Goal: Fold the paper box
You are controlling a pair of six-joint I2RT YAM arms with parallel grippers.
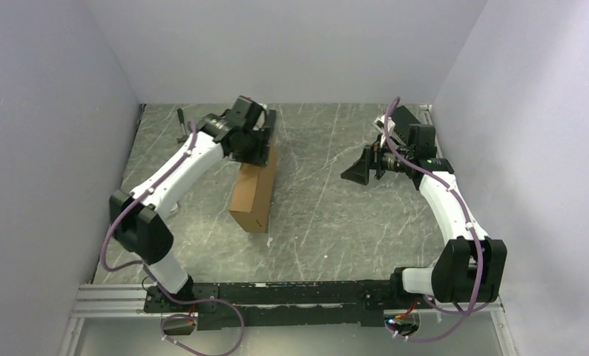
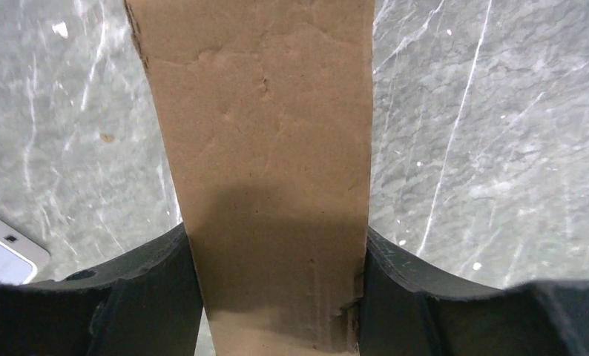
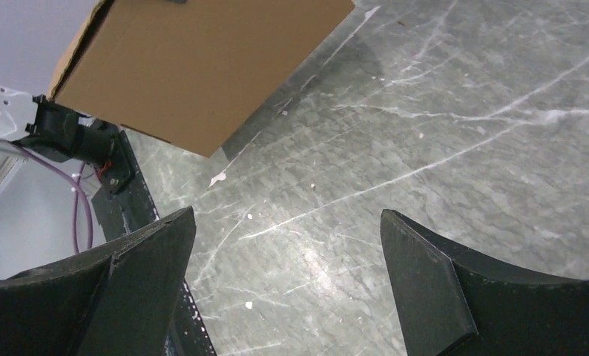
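The paper box [image 1: 253, 194], a plain brown cardboard piece in the shape of a narrow block, stands on one long edge on the grey marbled table [image 1: 328, 222]. Its near end rests on the table and its far end rises slightly under the left gripper [image 1: 256, 147]. The left wrist view shows the cardboard face running away from the camera between the two black fingers [image 2: 154, 297], one pressed against each side of the panel, so this gripper is clamped on the box. The cardboard surface is dented and creased (a small tear shows beside the right-hand finger).

To the right of the box and well apart from it, the right gripper [image 1: 360, 172] hangs above the table with its jaws spread wide and nothing between them. In its own view only bare table shows between the fingers [image 3: 425, 282], and the broad side of the box fills the upper left corner.

To the left of the box, the left wrist view shows a small white flat object with a rounded corner [image 2: 6, 254] lying on the table; what it is cannot be told. Nearer than the box, along the table's near edge, runs the black rail [image 1: 291, 291] that carries both arm bases, with purple cables [image 1: 202, 326] looping below it. Pale walls [image 1: 291, 44] close in the table on the left, right and far sides of the box.
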